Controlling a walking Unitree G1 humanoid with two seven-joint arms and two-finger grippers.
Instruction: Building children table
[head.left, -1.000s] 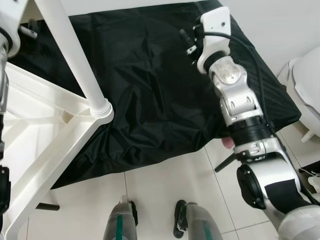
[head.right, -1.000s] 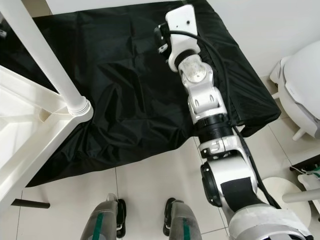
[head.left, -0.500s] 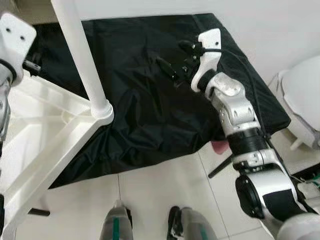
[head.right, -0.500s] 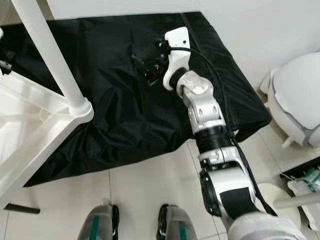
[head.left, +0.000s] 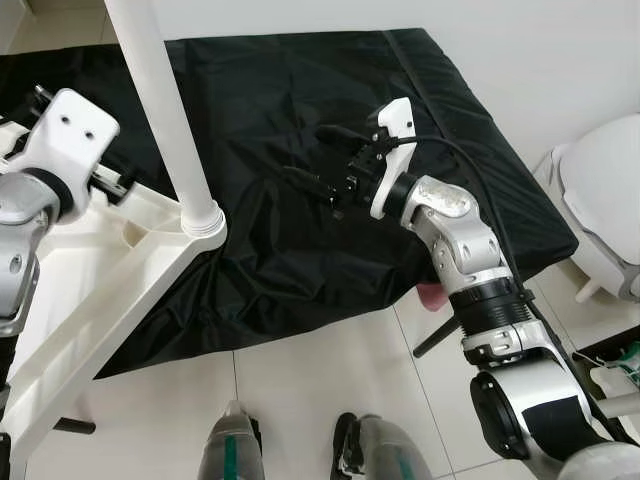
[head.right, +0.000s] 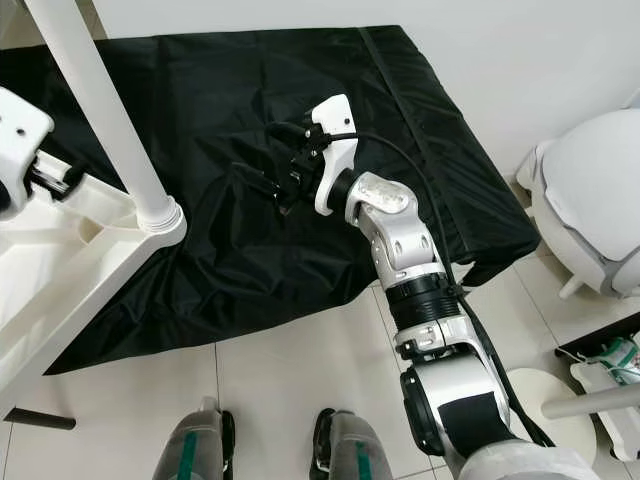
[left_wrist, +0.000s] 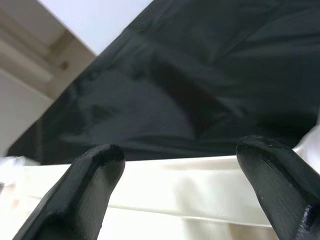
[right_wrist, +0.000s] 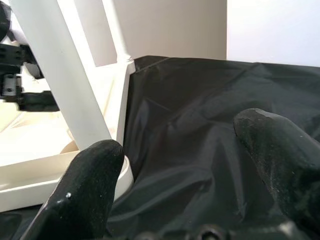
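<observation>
Left gripper (left_wrist: 185, 175): two black fingers (left_wrist: 82, 192) spread wide apart, nothing between them. Just past the fingertips, a white table edge (left_wrist: 165, 187) runs across, smooth, pale cream where blurred close to the lens. Beyond it, crumpled black cloth (left_wrist: 200, 85) with deep folds. Past the cloth's far edge, white wall (left_wrist: 92, 20) and a beige strip (left_wrist: 35, 37) beside it.

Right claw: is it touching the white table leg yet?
Apart. In the left eye view the right claw hangs open over the black cloth, with bare cloth between it and the table leg.
</observation>
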